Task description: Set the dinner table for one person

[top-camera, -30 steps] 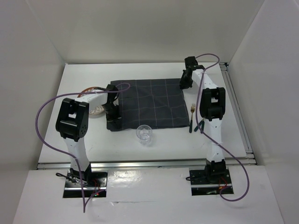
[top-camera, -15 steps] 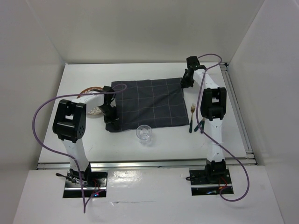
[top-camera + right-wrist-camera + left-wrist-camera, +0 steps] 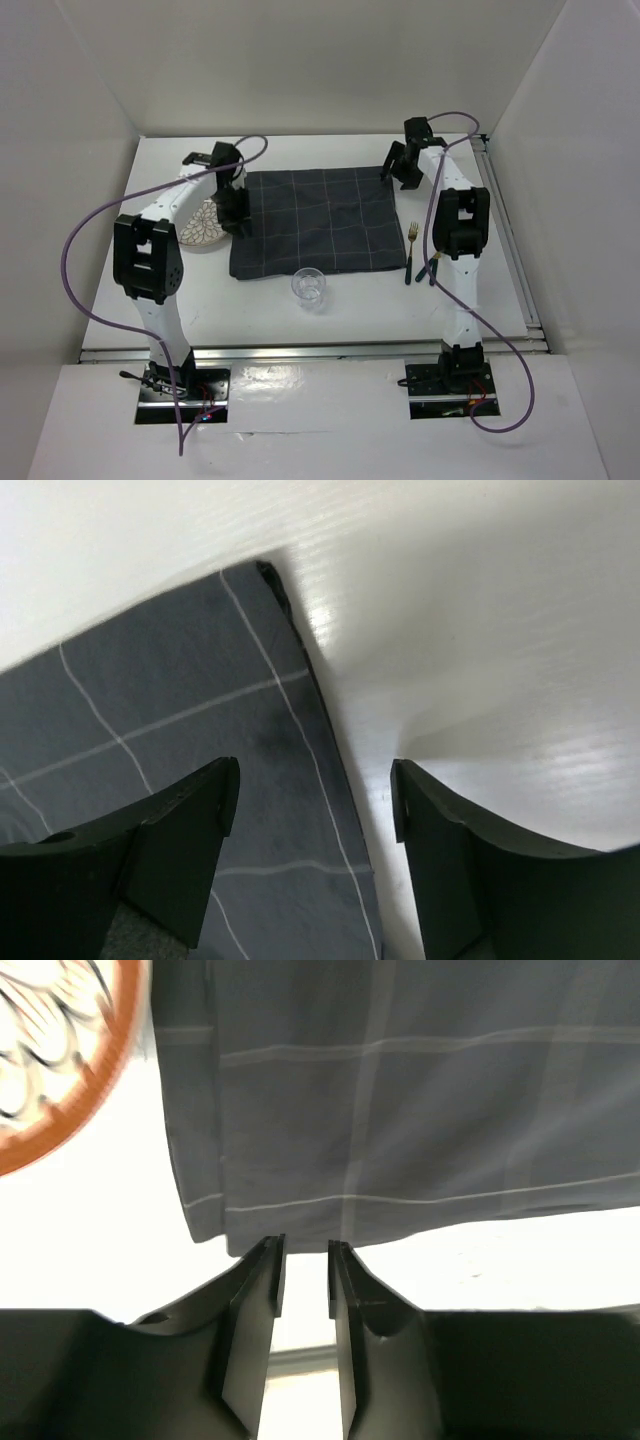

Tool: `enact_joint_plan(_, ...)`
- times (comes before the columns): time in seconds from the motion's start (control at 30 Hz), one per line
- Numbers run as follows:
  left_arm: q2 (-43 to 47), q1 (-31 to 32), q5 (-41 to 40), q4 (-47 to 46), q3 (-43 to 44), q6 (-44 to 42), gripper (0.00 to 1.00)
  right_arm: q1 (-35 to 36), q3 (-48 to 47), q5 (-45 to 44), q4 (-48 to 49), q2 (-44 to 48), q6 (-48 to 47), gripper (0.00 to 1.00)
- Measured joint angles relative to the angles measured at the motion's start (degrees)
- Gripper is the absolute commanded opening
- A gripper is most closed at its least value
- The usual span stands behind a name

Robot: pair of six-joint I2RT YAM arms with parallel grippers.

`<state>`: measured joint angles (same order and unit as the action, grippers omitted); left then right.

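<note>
The dark grey checked cloth [image 3: 320, 222] lies spread flat in the middle of the dinner table [image 3: 150, 290]. My left gripper [image 3: 236, 203] hovers at the cloth's left edge. In the left wrist view its jaws [image 3: 305, 1252] stand a narrow gap apart with nothing between them, just short of the cloth's hem [image 3: 400, 1110]. My right gripper [image 3: 401, 166] is over the cloth's far right corner. In the right wrist view it [image 3: 315, 790] is wide open, astride the cloth's edge [image 3: 150, 720] and the bare table [image 3: 480, 630], holding nothing.
A patterned plate with an orange rim [image 3: 203, 228] [image 3: 50, 1050] lies left of the cloth, partly under the left arm. A clear glass [image 3: 308, 287] stands at the cloth's near edge. A gold fork [image 3: 411, 243] and a dark-handled utensil [image 3: 431, 268] lie to the right.
Both grippers have opened and let go of the cloth. The left one moved from the near left corner toward the far side along the left edge; the cloth now lies flatter and squarer.
</note>
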<state>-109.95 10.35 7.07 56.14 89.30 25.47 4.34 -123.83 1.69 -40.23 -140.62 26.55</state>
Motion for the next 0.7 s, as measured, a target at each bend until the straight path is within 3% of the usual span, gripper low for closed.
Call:
enact_joint_plan(0.17, 0.0, -0.8, -1.3, 2.7, 13.7, 1.9, 0.44, 0.0, 2.5, 0.5, -1.1, 4.8, -0.9, 0.77)
enact_joint_plan(0.27, 0.4, -3.5, -2.4, 3.1, 15.5, 4.6, 0.5, 0.0, 6.8, 0.4, -1.3, 11.3, -1.2, 0.77)
enact_joint_plan(0.3, 0.5, -5.2, -2.8, 3.3, 15.2, 5.4, 0.68, 0.0, 9.1, 0.4, -1.1, 14.3, -1.4, 0.77)
enact_joint_plan(0.4, 1.4, -12.6, -2.9, 2.1, 11.7, 8.0, 0.92, 0.0, 16.1, 0.5, -0.4, 22.9, -1.8, 0.77)
enact_joint_plan(0.57, 3.8, -24.3, -1.5, -1.7, 2.2, 11.4, 0.94, 0.0, 23.6, 1.1, 0.2, 33.3, -2.0, 0.78)
enact_joint_plan(0.7, 5.4, -27.1, 0.7, -4.7, -4.3, 13.2, 0.94, 0.0, 25.5, 2.3, 0.1, 34.4, -2.4, 0.85)
